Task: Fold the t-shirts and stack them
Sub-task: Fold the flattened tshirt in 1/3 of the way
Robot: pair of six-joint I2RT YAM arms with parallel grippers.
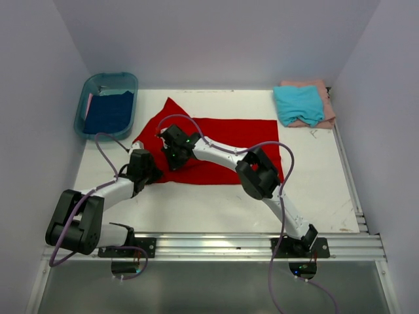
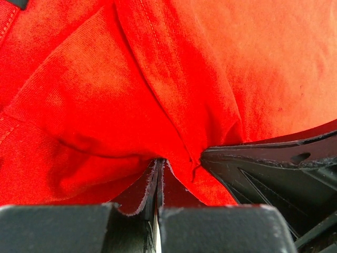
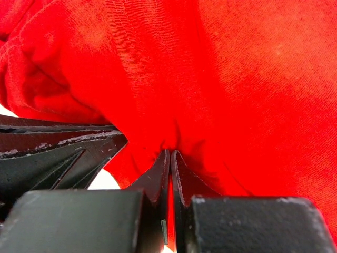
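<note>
The red t-shirt (image 1: 222,147) lies spread on the white table, its left part bunched up. My left gripper (image 1: 152,175) is shut on the shirt's lower left edge; in the left wrist view red cloth (image 2: 158,95) is pinched between the closed jaws. My right gripper (image 1: 171,157) is shut on the red cloth just right of it; its wrist view shows the red cloth (image 3: 221,95) clamped in the jaws. The teal t-shirt (image 1: 298,104) lies folded on the folded pink t-shirt (image 1: 323,98) at the back right. The dark blue t-shirt (image 1: 109,111) lies in the tub.
A teal plastic tub (image 1: 128,84) stands at the back left. White walls close in the table on three sides. A metal rail (image 1: 216,245) runs along the near edge with both arm bases.
</note>
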